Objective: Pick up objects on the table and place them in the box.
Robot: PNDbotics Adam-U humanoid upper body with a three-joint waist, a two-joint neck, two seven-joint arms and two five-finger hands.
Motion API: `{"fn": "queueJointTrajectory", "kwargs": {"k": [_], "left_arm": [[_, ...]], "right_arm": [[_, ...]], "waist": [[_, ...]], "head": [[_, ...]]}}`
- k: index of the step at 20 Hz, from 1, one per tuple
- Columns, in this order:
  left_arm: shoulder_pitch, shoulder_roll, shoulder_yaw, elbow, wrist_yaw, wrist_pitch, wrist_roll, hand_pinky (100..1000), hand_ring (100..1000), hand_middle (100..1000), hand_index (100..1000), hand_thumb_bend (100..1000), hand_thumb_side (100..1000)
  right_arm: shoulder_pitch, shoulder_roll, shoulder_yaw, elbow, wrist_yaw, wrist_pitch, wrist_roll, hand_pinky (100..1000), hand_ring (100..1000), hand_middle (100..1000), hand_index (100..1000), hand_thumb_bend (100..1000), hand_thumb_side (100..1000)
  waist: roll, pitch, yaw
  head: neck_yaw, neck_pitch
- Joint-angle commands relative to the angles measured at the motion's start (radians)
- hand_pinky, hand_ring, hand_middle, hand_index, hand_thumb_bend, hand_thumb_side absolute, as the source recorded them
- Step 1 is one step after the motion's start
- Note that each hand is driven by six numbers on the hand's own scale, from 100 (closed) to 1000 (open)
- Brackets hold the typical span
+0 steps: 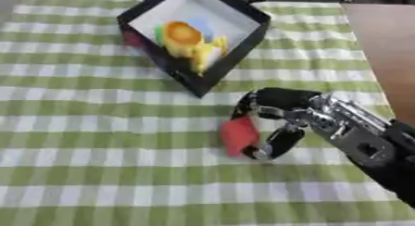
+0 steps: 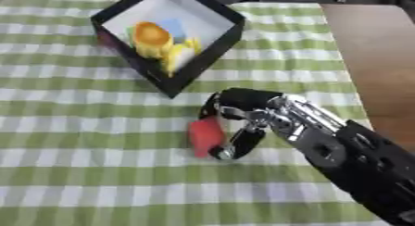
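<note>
One red object (image 1: 238, 134) is left out on the checked cloth (image 1: 89, 174) of the bench, lying toward the right side, between the box and the near edge. It is a soft-looking, blocky shape; I cannot make out what it is. The box (image 1: 243, 47), black outside and white inside, stands near the far edge, turned so that one corner points toward the near edge. It already holds an orange round thing (image 1: 182, 33) on top of a yellow piece (image 1: 209, 51), with something pale blue (image 1: 203, 28) behind, so the job seems well along, with the red piece as the one remaining thing to go in.

Reaching in from the right edge, the right robot hand (image 2: 243, 123) has its fingers (image 2: 239, 144) curled round the right side of the red object, fingers above and thumb below, clamped on it. Whether it has lifted clear of the cloth I cannot tell. The grip from the side probably suits a short carry toward the box's open top. No left robot hand shows in either view.
</note>
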Motion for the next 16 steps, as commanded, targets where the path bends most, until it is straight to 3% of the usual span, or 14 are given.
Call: {"fn": "queueJointTrajectory", "kwargs": {"k": [1, 2, 3, 4, 9, 13, 16], "left_arm": [[-0.004, 0.011, 0.011, -0.017, 0.002, -0.002, 0.005, 847, 771, 775, 840, 267, 717], [-0.003, 0.011, 0.012, -0.017, 0.001, -0.001, 0.005, 847, 771, 775, 840, 267, 716], [-0.003, 0.012, 0.012, -0.017, 0.001, -0.001, 0.006, 847, 771, 775, 840, 268, 716], [-0.002, 0.013, 0.012, -0.017, 0.000, -0.002, 0.006, 847, 770, 775, 840, 268, 714], [0.001, 0.019, 0.015, -0.017, -0.004, -0.003, 0.009, 846, 770, 775, 839, 270, 711], [0.002, 0.023, 0.015, -0.017, -0.005, -0.003, 0.011, 846, 770, 775, 839, 270, 707], [0.001, 0.026, 0.013, -0.017, -0.006, -0.003, 0.009, 845, 770, 774, 838, 270, 705]], "right_arm": [[-0.008, -0.034, -0.032, -0.072, -0.046, 0.025, -0.049, 797, 712, 512, 608, 143, 142], [-0.009, -0.043, -0.040, -0.095, -0.061, 0.031, -0.062, 797, 707, 509, 605, 103, 128], [-0.010, -0.053, -0.047, -0.120, -0.076, 0.039, -0.072, 796, 706, 511, 603, 100, 298], [-0.013, -0.065, -0.056, -0.145, -0.092, 0.046, -0.077, 796, 705, 508, 603, 100, 107], [-0.039, -0.123, -0.101, -0.197, -0.187, 0.052, -0.057, 796, 702, 513, 609, 100, 106], [-0.102, -0.173, -0.159, -0.199, -0.278, 0.050, -0.067, 795, 699, 511, 607, 100, 100], [-0.178, -0.200, -0.194, -0.198, -0.300, 0.097, -0.087, 796, 699, 513, 609, 100, 100]], "waist": [[-0.006, -0.004, -0.004], [-0.006, -0.006, -0.006], [-0.007, -0.007, -0.007], [-0.008, -0.010, -0.009], [-0.011, -0.019, -0.016], [-0.011, -0.024, -0.019], [-0.009, -0.027, -0.017]], "head": [[0.004, 0.005], [0.005, 0.005], [0.006, 0.005], [0.006, 0.005], [0.010, 0.005], [0.008, 0.005], [0.004, 0.005]]}}
